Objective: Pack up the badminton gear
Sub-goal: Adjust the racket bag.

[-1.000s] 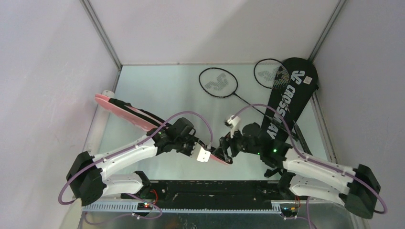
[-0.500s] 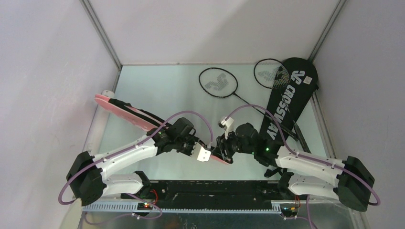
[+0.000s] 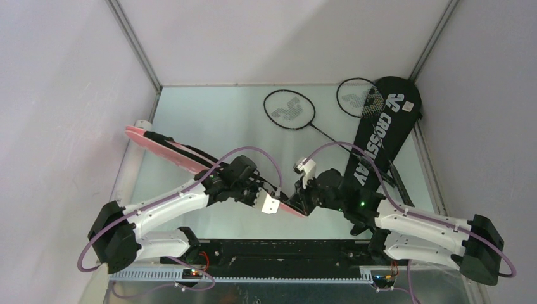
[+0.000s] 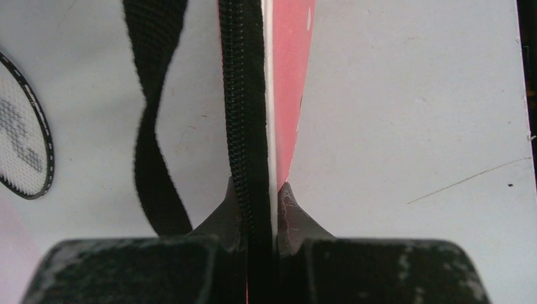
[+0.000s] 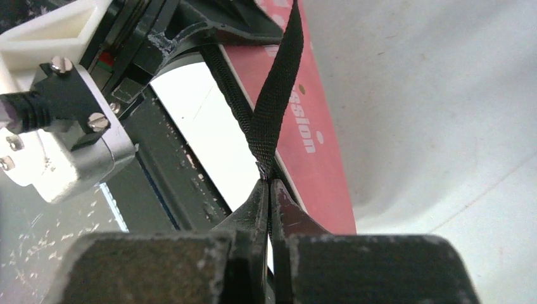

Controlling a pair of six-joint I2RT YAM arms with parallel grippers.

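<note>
Right tool (image 5: 269, 183) newly clamped on black strap (image 5: 277, 95); left tool (image 4: 259, 188) unchanged, pinching pink bag (image 4: 291, 63) edge.

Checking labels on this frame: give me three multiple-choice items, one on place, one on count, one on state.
1. Where on the table is the black bag? A) far right B) near left C) centre
2. How many black rackets show from above? A) one B) two C) four
3. What are the right fingers shut on? A) the strap B) a racket shaft C) nothing

1 A: it lies along the far right edge.
2 B: two heads lie side by side at the far end.
3 A: the right wrist view shows the strap pinched between them.
</note>
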